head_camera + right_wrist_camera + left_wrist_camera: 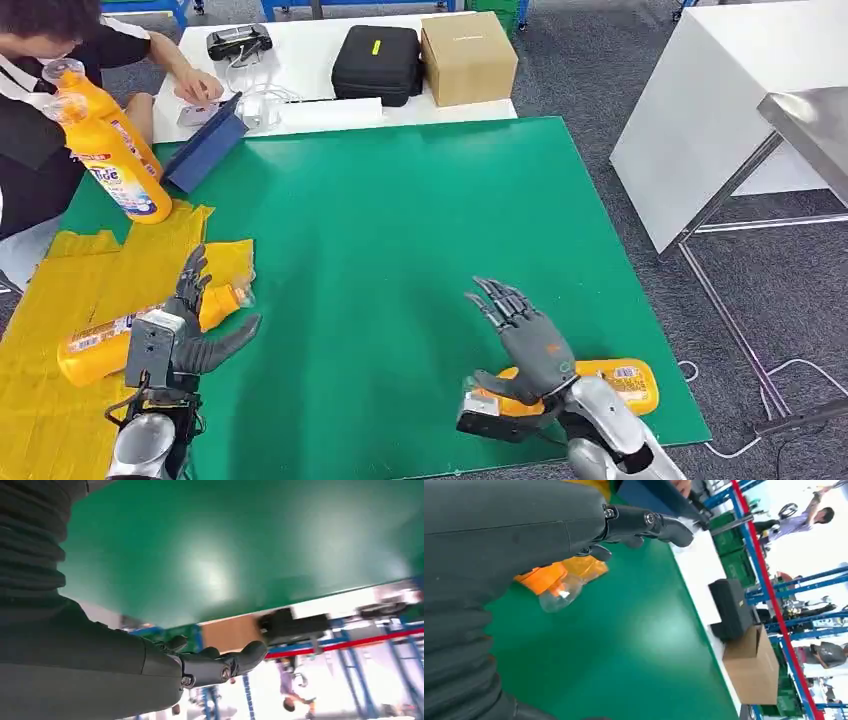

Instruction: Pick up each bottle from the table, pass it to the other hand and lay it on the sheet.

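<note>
One bottle (130, 335) lies on the yellow sheet (60, 400), beside the spread, empty left hand (195, 325). A second bottle (610, 385) lies on the green table (400, 220) under the spread right hand (525, 335), not yet grasped

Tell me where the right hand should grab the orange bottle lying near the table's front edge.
Grip the orange bottle around its broad labelled body, coming down from above. It lies flat on its side on the green table, directly beneath the open right hand, so a top-down wrap looks most reachable; its neck is at the left, by the thumb.
</note>
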Robot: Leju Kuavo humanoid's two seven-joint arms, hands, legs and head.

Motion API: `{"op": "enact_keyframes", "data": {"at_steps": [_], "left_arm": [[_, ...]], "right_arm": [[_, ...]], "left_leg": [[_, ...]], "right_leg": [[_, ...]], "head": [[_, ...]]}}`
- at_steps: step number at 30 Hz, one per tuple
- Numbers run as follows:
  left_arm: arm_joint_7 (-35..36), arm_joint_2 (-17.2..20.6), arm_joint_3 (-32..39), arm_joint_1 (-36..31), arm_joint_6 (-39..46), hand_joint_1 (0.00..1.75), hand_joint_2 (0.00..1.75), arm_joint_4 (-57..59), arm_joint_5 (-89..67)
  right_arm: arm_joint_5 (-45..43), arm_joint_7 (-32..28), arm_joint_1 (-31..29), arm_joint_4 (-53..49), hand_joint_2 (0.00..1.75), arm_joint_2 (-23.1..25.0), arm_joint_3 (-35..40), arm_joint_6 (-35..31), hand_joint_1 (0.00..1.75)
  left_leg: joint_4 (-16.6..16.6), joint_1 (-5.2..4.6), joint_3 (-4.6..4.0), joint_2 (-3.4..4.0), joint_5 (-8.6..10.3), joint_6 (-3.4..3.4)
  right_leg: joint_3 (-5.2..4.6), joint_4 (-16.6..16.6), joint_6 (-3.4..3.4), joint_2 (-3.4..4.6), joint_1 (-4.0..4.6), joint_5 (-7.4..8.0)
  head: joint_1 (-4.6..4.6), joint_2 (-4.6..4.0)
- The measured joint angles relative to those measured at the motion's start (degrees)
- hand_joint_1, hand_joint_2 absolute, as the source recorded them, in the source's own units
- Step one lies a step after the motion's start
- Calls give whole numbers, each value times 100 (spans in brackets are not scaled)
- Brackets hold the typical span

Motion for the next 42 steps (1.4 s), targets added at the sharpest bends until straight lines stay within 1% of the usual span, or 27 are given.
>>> {"op": "enact_keyframes", "data": {"at_steps": [2, 4, 8, 12, 16, 20, 23, 30, 36, 42], "left_arm": [[-18, 0, 17, 44, -94, 0, 175, 0, 85], [-35, 0, 17, 55, -155, 0, 175, 0, 102], [-37, -2, 15, 50, -208, 0, 175, 15, 122], [-39, -2, -15, 26, -258, 0, 175, 72, 164], [-39, -2, -48, 11, -266, 0, 175, 109, 164], [-46, -2, -90, -66, -275, 0, 175, 192, 199], [-50, -2, -94, -115, -275, 0, 175, 258, 225], [-72, 0, -168, -183, -275, 0, 175, 350, 275], [-103, -2, -232, -257, -256, 0, 175, 417, 304], [-120, -2, -286, -310, -238, 0, 175, 466, 336]], "right_arm": [[2, -33, 159, -129, 175, -149, -212, 48, 0], [-58, -103, 287, -244, 175, -312, -421, 266, 0], [-484, -238, 550, -360, 175, -825, -867, 799, 0], [-737, -347, 720, -360, 175, -1217, -1241, 1053, 0], [-778, -376, 768, -360, 175, -1438, -1383, 1227, 0], [-1266, -614, 938, -365, 175, -1932, -1486, 1504, 0], [-1399, -682, 1033, -384, 175, -2199, -1610, 1558, 0], [-1617, -780, 1099, -391, 175, -2471, -1700, 1773, 0], [-1742, -894, 1150, -391, 175, -2614, -1689, 1934, 0], [-1490, -861, 1051, -281, 175, -2611, -1518, 1965, 0]], "left_leg": [[0, -9, 0, 0, -2, 3], [0, -13, 0, -1, -4, 6], [0, -18, 1, -4, -4, 9], [1, -24, 2, -2, -4, 11], [1, -23, 7, 1, -4, 11], [1, -23, 3, -4, 0, 17], [1, -24, 4, 5, -2, 19], [1, -24, 5, 4, -1, 21], [1, -24, 5, 5, -1, 22], [1, -24, 5, 6, -1, 22]], "right_leg": [[-1, -1, 1, 0, -7, -1], [-2, -3, 1, 0, -8, -1], [0, -3, 5, 0, -13, 1], [-1, -3, 11, 2, -20, 5], [-1, -4, 11, 3, -20, 5], [1, -3, 11, -3, -23, 5], [-1, -3, 13, 2, -25, 7], [-1, -3, 15, 2, -27, 8], [-1, -3, 15, 2, -27, 8], [-1, -3, 15, 3, -26, 8]], "head": [[0, 0], [-2, 0], [-2, 0], [0, 0], [-2, 0], [-2, 0], [-2, 0], [-4, 0], [-2, 0], [-2, 0]]}}
